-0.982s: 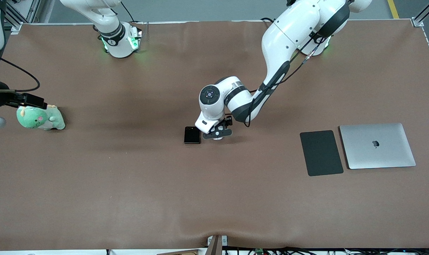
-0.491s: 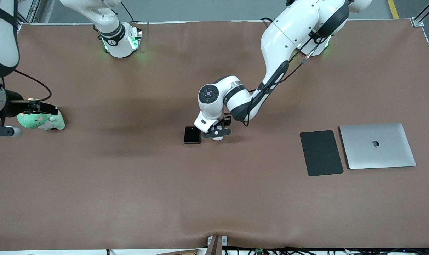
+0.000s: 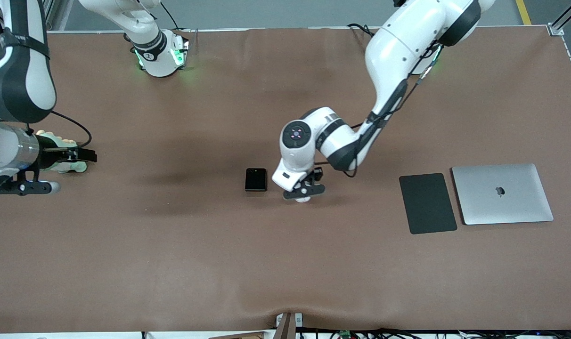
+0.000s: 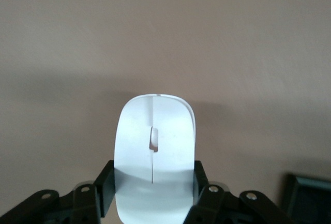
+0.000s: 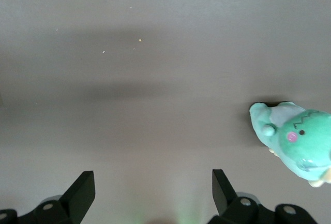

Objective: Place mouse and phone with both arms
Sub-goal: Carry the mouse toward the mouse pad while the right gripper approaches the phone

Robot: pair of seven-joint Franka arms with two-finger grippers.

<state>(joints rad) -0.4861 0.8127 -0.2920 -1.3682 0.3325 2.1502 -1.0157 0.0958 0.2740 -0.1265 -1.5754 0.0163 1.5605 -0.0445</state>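
My left gripper (image 3: 305, 190) is shut on the white mouse (image 4: 154, 141), gripping its two sides. It holds the mouse low over the table, beside the phone on the side toward the left arm's end. Only a white sliver of the mouse (image 3: 303, 199) shows under the gripper in the front view. The black folded phone (image 3: 256, 179) lies flat mid-table, and its corner also shows in the left wrist view (image 4: 310, 199). My right gripper (image 3: 25, 187) is open and empty at the right arm's end of the table, its fingers (image 5: 83, 190) spread over bare table.
A green plush toy (image 5: 297, 142) sits by my right gripper, largely covered by that arm in the front view (image 3: 74, 166). A dark grey pad (image 3: 427, 203) and a closed silver laptop (image 3: 502, 193) lie toward the left arm's end.
My left gripper has moved with the mouse away from the phone, toward the pad. My right arm has swung in over the table by the toy.
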